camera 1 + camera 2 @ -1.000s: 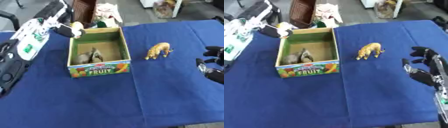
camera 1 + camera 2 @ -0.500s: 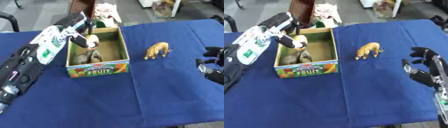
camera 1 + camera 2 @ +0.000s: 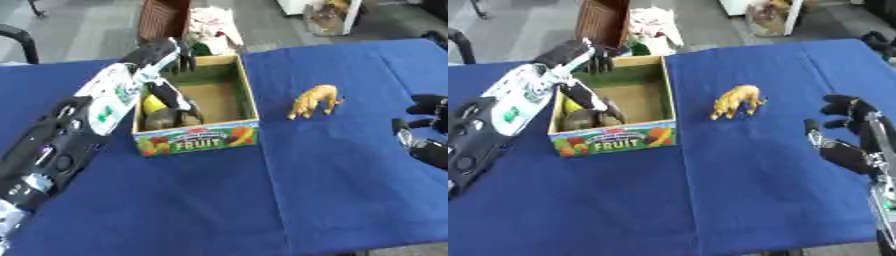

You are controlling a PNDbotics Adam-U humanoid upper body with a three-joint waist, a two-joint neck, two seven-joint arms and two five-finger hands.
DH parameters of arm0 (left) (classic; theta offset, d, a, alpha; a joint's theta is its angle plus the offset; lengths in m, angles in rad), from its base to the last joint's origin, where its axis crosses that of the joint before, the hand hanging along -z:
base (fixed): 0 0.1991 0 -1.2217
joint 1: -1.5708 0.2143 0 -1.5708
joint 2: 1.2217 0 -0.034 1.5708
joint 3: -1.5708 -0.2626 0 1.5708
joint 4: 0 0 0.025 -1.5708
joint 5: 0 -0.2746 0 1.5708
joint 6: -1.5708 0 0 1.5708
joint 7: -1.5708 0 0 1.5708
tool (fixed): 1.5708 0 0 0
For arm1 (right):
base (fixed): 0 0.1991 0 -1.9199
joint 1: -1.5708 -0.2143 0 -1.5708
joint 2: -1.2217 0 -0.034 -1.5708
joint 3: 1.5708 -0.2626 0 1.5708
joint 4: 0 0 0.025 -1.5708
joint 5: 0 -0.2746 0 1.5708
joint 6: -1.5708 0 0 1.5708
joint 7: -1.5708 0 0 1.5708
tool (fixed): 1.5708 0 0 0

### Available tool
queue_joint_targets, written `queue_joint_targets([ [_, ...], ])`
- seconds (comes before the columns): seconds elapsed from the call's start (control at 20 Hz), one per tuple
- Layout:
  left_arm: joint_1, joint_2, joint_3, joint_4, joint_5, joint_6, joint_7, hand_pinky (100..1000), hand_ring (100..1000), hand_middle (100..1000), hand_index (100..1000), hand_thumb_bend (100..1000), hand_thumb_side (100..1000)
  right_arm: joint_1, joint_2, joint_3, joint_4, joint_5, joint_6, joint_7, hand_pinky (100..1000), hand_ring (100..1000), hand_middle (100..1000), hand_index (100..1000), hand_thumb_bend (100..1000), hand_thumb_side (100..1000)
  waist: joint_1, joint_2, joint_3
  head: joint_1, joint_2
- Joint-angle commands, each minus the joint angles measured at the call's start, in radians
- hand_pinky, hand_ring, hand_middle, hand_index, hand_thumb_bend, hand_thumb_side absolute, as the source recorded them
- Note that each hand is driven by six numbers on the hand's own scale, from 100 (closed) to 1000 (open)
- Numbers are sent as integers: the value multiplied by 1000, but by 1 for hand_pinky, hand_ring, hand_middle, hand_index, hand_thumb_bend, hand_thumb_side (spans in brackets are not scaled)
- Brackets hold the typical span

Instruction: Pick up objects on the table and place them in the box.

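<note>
- Looks like a lab or test room: grey floor (image 3: 79, 20) beyond the blue-draped surface (image 3: 262, 200).
- Brown crate (image 3: 164, 17) and clutter at twelve o'clock.

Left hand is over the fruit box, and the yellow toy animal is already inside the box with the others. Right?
Not quite. The left hand is over the fruit box, but the yellow toy animal is not inside: it stands on the blue tablecloth to the box's right, apart from it. The right eye view shows this clearly.
</note>
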Motion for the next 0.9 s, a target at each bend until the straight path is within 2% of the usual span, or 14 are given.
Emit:
queue_joint_targets([
  [0.05, 5, 42, 44, -79, 72, 27, 54, 509, 489, 476, 627, 820, 173, -21, -17, -3, -6, -1, -4, 2, 619, 733, 589, 773, 280, 107, -6, -13, 4, -4, -7],
  [0.5, 169, 129, 162, -393, 402, 133, 158, 482, 469, 461, 609, 823, 176, -99, -69, 17, 28, 30, -36, 9, 623, 733, 594, 771, 288, 100, -13, -16, 41, -18, -4],
  [0.65, 192, 139, 173, -435, 437, 154, 171, 476, 464, 457, 605, 823, 174, -111, -75, 21, 44, 37, -43, 8, 627, 734, 599, 772, 298, 100, -14, -16, 44, -19, -4],
  [0.9, 287, 97, 251, -477, 494, 163, 230, 472, 460, 453, 602, 823, 175, -205, -154, 56, 114, 93, -82, 40, 633, 738, 614, 773, 314, 100, -18, -16, 106, -43, -5],
])
